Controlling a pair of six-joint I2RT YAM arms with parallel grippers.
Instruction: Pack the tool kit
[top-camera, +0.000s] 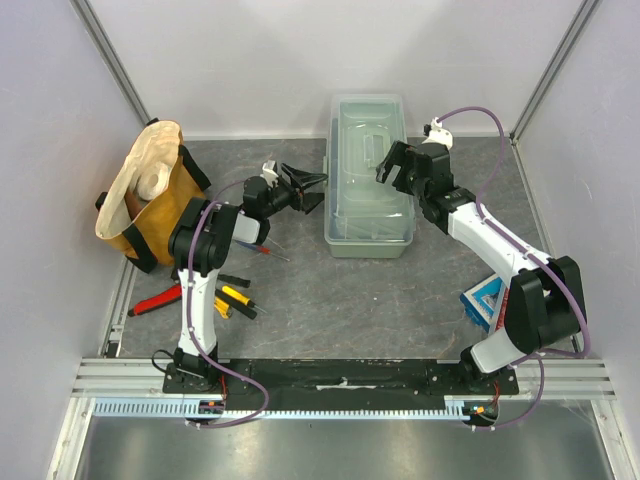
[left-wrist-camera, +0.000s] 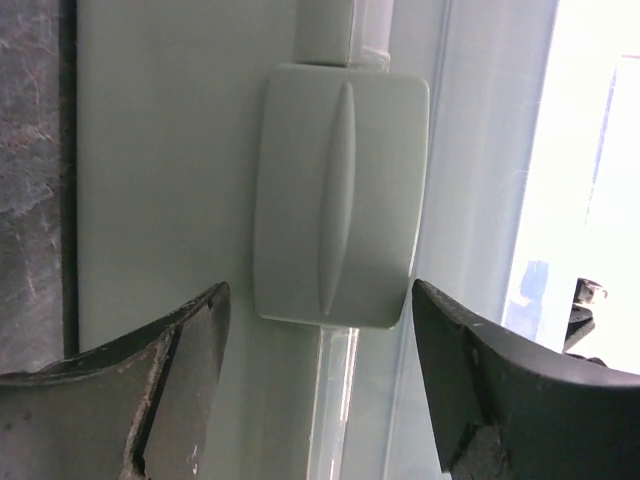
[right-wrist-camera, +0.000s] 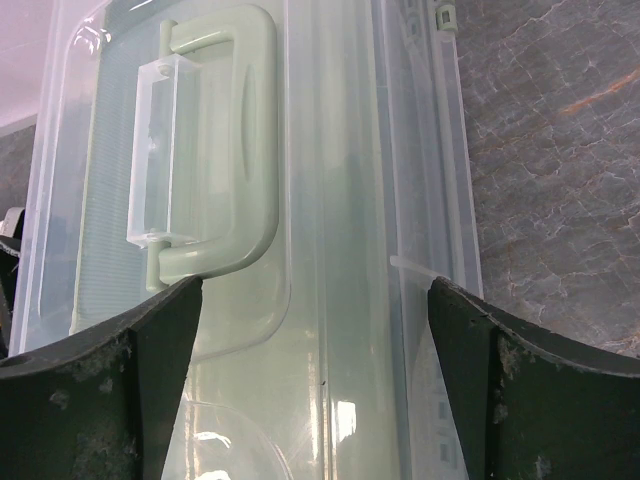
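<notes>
- Two sets of fingers are spread wide and gripping nothing: the left gripper (top-camera: 305, 187) sits at the left side of the tool kit (top-camera: 368, 175), the right gripper (top-camera: 398, 166) hangs over its lid from the right.
- The tool kit sits upper centre of the overhead frame, lid shut, long axis running up the picture, near the back wall.
- The left wrist view shows the latch (left-wrist-camera: 338, 195) dead centre between the open fingers, very close. My guess is it's lining up to pop that latch. If it pushes off-centre, the light plastic box could just slide right across the counter (top-camera: 330, 300) instead of the latch giving.
- The right wrist view looks down at the handle (right-wrist-camera: 215, 140) in the upper left of its frame, with the lid edge running down the middle. If the right arm presses down on the lid while the left one works the latch, the latch probably binds.
- The loose hand tools (top-camera: 200, 295) lie lower left of the overhead frame, partly under the left arm, so they're easy to sweep with an elbow.
- The cloth bag (top-camera: 150, 195) stands at the left edge; the packets (top-camera: 488, 300) are lower right beside the right arm.
- The counter is dark grey, stone-patterned and looks fairly slick.
- It's boxed in by plain pale walls with metal frame rails at the corners, so there's not much room behind the kit.
</notes>
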